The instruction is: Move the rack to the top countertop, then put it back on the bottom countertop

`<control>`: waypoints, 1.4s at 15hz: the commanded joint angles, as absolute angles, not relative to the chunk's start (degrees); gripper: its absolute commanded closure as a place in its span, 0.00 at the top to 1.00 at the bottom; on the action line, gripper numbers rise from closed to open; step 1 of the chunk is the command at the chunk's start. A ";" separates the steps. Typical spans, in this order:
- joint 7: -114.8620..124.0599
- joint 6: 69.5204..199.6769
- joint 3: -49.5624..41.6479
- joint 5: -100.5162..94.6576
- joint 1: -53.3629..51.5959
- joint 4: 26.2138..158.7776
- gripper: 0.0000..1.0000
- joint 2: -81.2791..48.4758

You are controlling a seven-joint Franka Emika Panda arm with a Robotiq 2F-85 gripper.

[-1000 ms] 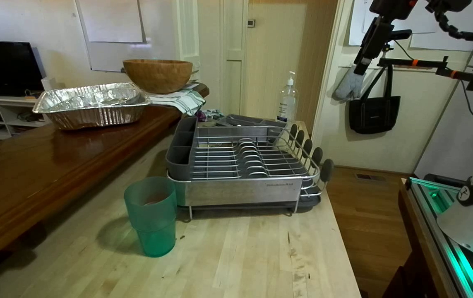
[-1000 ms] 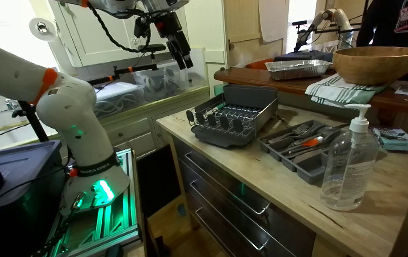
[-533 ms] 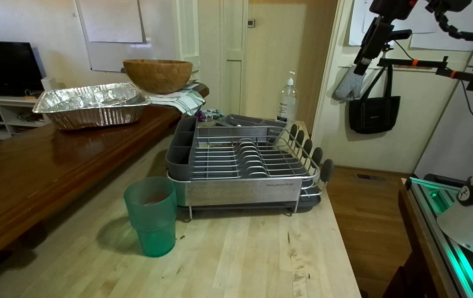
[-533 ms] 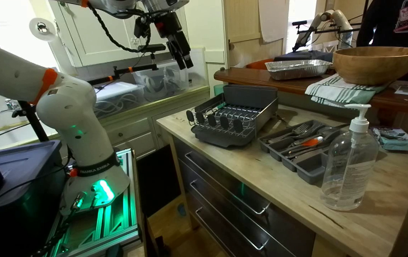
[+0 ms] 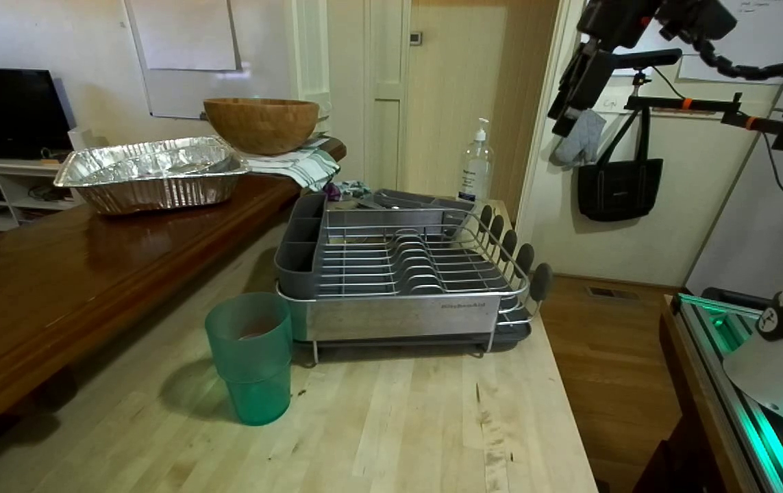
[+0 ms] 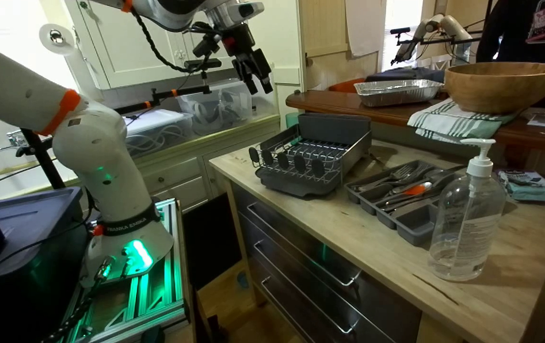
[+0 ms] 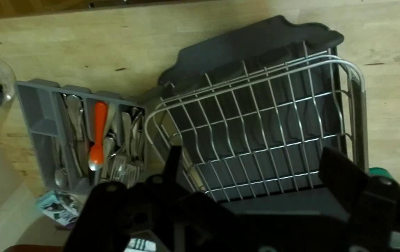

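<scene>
Low in the wrist view, the gripper (image 7: 251, 150) stands wide and empty, presumably to straddle a wall of the rack (image 7: 255, 115) beyond, mid-frame. The rack sits on the bottom countertop (image 7: 395, 112), short of its upper-left edge; the cutlery tray (image 7: 41, 105) crowds left, bare wood gives room upper right.

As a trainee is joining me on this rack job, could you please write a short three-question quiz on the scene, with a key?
1. Fill in: The rack stands on the ____.
2. Short answer: Which shiny metal container rests on the top countertop?
3. True or false: The gripper is open and apart from the rack.

Key:
1. bottom countertop, the pale wood one
2. the foil pan
3. true
</scene>
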State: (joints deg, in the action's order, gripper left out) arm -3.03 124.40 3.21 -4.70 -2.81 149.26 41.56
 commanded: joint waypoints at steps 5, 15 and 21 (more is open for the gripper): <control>-22.85 127.06 -5.07 4.42 -8.26 136.11 1.00 14.08; -21.12 130.11 -2.54 2.68 -6.28 138.02 1.00 15.32; -19.24 137.83 1.29 0.60 -6.93 131.11 1.00 0.90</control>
State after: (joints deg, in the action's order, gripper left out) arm -21.55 136.06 -0.51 2.54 -7.44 136.18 9.38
